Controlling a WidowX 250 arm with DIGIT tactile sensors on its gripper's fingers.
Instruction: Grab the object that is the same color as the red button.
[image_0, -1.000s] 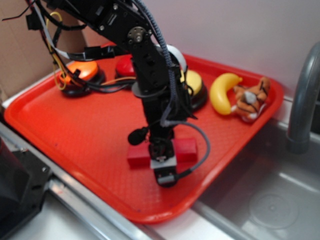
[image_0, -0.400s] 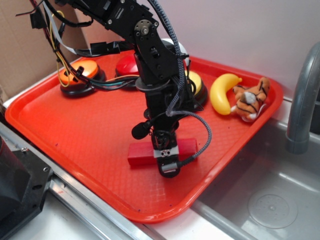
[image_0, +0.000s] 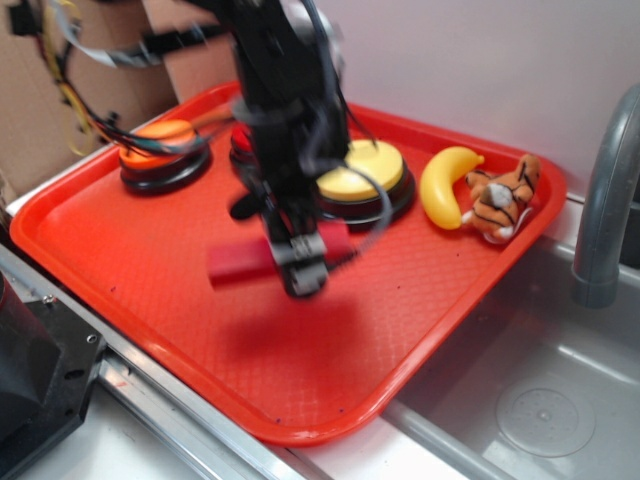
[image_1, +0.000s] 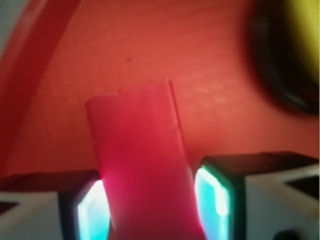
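We have lifted the red block (image_0: 240, 262) off the red tray (image_0: 130, 260): a second ago it lay flat near the tray's near edge, and now it hangs above its own shadow, pinched between our gripper (image_0: 300, 262) jaws. The red button (image_0: 241, 140) sits half hidden behind the arm. The grab looks essentially made.

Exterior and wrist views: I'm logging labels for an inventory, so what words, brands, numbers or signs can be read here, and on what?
None can be read.
No print shows on the red block, the tray, the three buttons, the banana or the tiger toy.
The arm and hand are motion-blurred; any marking there is illegible.
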